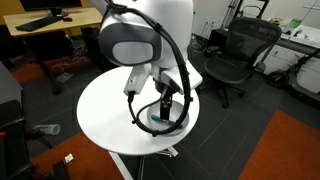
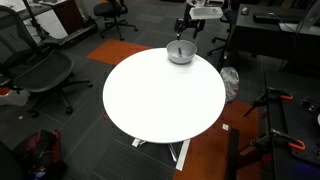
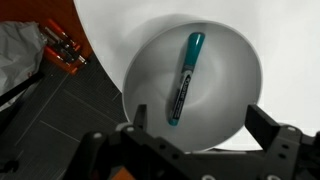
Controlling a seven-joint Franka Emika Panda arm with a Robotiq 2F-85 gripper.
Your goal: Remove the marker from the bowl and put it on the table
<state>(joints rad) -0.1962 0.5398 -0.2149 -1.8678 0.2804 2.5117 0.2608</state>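
Observation:
The teal-blue marker (image 3: 185, 78) lies slanted inside the shiny grey bowl (image 3: 225, 55) in the wrist view. The bowl stands near the edge of the round white table (image 2: 160, 95), and shows in both exterior views (image 1: 160, 118) (image 2: 181, 53). My gripper (image 3: 195, 128) hangs straight above the bowl, open and empty, with its two dark fingers spread either side of the bowl's near rim. In an exterior view the gripper (image 1: 165, 100) sits just over the bowl, and the arm hides most of it. The marker shows in an exterior view.
Black office chairs (image 1: 235, 55) (image 2: 35, 70) stand around the table. A light-wood desk (image 1: 45, 22) is at the back. Orange-handled tools (image 3: 62, 50) and a grey bag (image 3: 18, 50) lie on the dark floor beside the table edge.

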